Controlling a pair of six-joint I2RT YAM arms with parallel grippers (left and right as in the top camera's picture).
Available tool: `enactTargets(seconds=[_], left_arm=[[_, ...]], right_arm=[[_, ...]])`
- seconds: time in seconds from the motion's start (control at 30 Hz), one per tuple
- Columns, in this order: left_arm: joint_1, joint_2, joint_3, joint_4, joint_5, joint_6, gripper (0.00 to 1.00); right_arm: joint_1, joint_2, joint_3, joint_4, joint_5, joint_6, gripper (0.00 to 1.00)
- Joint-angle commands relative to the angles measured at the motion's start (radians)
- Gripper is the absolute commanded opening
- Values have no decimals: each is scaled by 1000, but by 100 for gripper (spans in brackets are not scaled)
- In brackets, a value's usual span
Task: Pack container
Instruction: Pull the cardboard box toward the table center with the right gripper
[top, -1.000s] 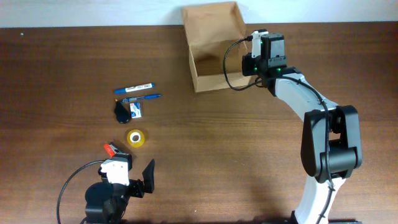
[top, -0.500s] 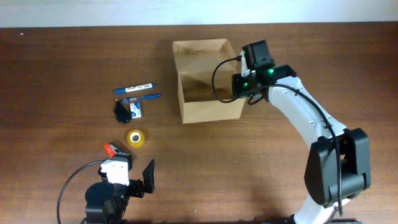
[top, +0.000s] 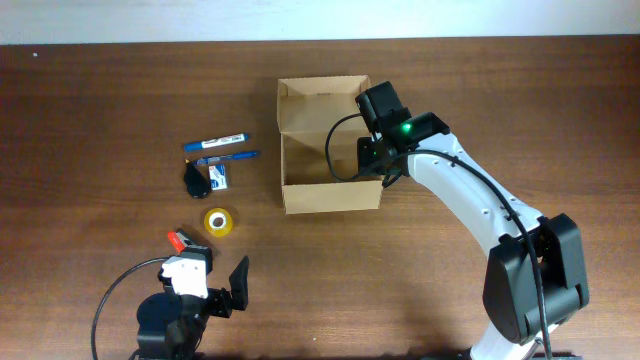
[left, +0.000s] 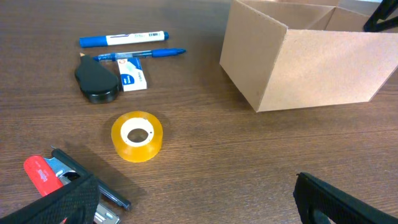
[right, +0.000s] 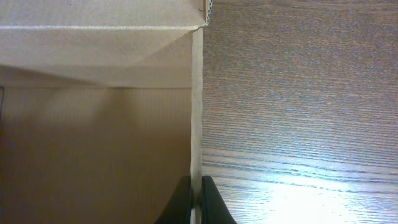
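Observation:
The container (top: 330, 197) is a plain tan cardboard box, open at the top, in the middle of the table; it also shows in the left wrist view (left: 323, 62). My right gripper (top: 375, 160) is shut on the container's right wall, and the right wrist view shows both fingers (right: 194, 199) pinching the thin wall edge (right: 196, 112). My left gripper (top: 215, 290) is open and empty near the front left edge. A yellow tape roll (top: 219, 221), two blue pens (top: 218, 149) and a black object (top: 196, 180) lie left of the container.
A small blue and white card (left: 132, 79) lies by the black object. A red-handled tool (left: 46, 174) lies beside my left gripper's finger. The table's far edge meets a white wall (top: 150, 20).
My right gripper has dragged the container toward the front and left, closer to the pens and tape. The left arm has not moved.

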Motion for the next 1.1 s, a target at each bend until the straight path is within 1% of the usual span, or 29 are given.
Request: enactTargets(seconds=[0.0, 0.07, 0.13, 0.2, 0.57, 0.77, 0.9, 0.93, 1.0, 1.07], left_arm=[[6, -6, -5, 3, -2, -9, 100], [6, -6, -5, 3, -2, -10, 100], [6, -6, -5, 3, -2, -10, 100], [6, -6, -5, 3, -2, -10, 100], [6, -6, -5, 3, -2, -10, 100], [6, -6, -5, 3, -2, -10, 100], [6, -6, -5, 3, -2, -10, 100], [6, -6, -5, 3, -2, -10, 100], [6, -6, -5, 3, -2, -10, 100], [6, -6, -5, 3, -2, -10, 100]], right_arm=[[13, -15, -8, -5, 1, 8, 4], [11, -23, -10, -3, -9, 7, 4], [23, -54, -37, 52, -7, -22, 4], [37, -132, -113, 151, 6, -22, 4], [39, -274, -400, 374, 52, 16, 4], [39, -294, -438, 378, 92, 27, 4], [39, -294, -441, 365, 117, 85, 4], [39, -294, -441, 364, 117, 84, 5], [39, -294, -441, 363, 108, 84, 32], [39, -294, -441, 361, 105, 84, 42]])
